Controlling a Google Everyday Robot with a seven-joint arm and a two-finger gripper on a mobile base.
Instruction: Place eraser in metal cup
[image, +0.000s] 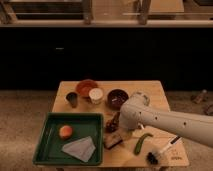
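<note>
The eraser (114, 140), a small pale-topped block with dark sides, lies on the wooden table (155, 92) just right of the green tray. The metal cup (72, 99), a small dark grey tumbler, stands upright at the table's back left, well apart from the eraser. My gripper (112, 123) is a pale shape at the end of the white arm (160, 121). It hangs just above and behind the eraser. The arm reaches in from the right.
A green tray (49, 135) at the front left holds an orange ball (65, 131) and a blue-grey sponge (80, 148). An orange-brown bowl (85, 86), a white cup (96, 95) and a dark brown bowl (118, 98) stand along the back. A green object (142, 141) and a brush (159, 153) lie at the front right.
</note>
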